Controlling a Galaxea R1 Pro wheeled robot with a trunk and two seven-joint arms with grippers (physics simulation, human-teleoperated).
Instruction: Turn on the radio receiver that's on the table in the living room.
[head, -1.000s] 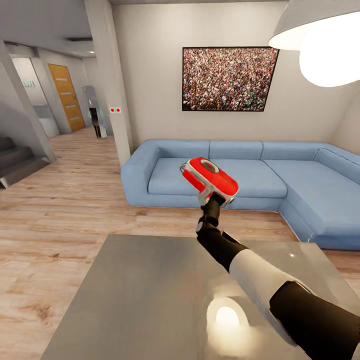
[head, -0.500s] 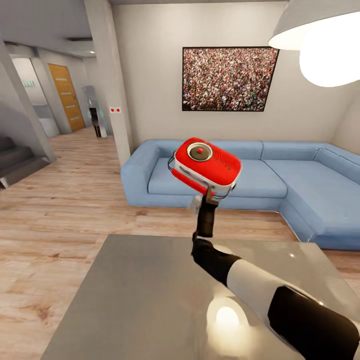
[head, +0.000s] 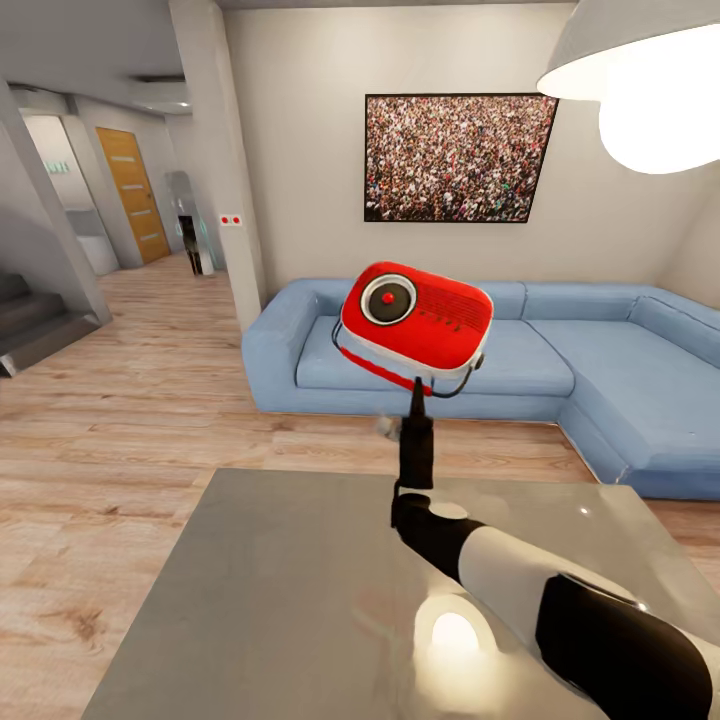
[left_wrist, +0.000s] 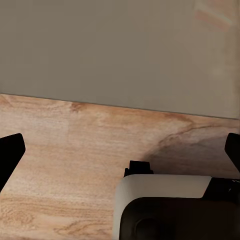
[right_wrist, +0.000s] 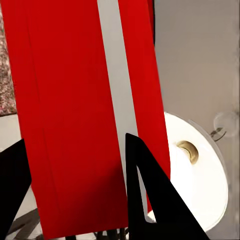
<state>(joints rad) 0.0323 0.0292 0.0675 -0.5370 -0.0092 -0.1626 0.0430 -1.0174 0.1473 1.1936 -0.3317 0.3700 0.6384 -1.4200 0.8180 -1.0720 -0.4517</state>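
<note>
The red radio receiver (head: 417, 315) is held up in the air above the far edge of the grey-taupe table (head: 280, 600), its face with the round dial turned toward the head camera and its thin handle hanging below. My right gripper (head: 415, 392) points upward, shut on the radio's lower edge. In the right wrist view the radio's red side with a white stripe (right_wrist: 75, 115) sits between the dark fingers (right_wrist: 150, 200). My left gripper (left_wrist: 120, 150) is open with nothing between its fingertips, over the wood floor (left_wrist: 75, 145) beside a grey-taupe surface (left_wrist: 120, 50).
A blue L-shaped sofa (head: 560, 360) stands behind the table under a framed crowd picture (head: 455, 158). A grey dome pendant lamp (head: 640, 70) hangs at the upper right, close above the raised arm. A pillar (head: 215, 150) and stairs (head: 30, 320) are at the left.
My right arm lifted the radio higher and rotated it, so its dial face now points toward the head camera. The gripper now stands nearly upright.
</note>
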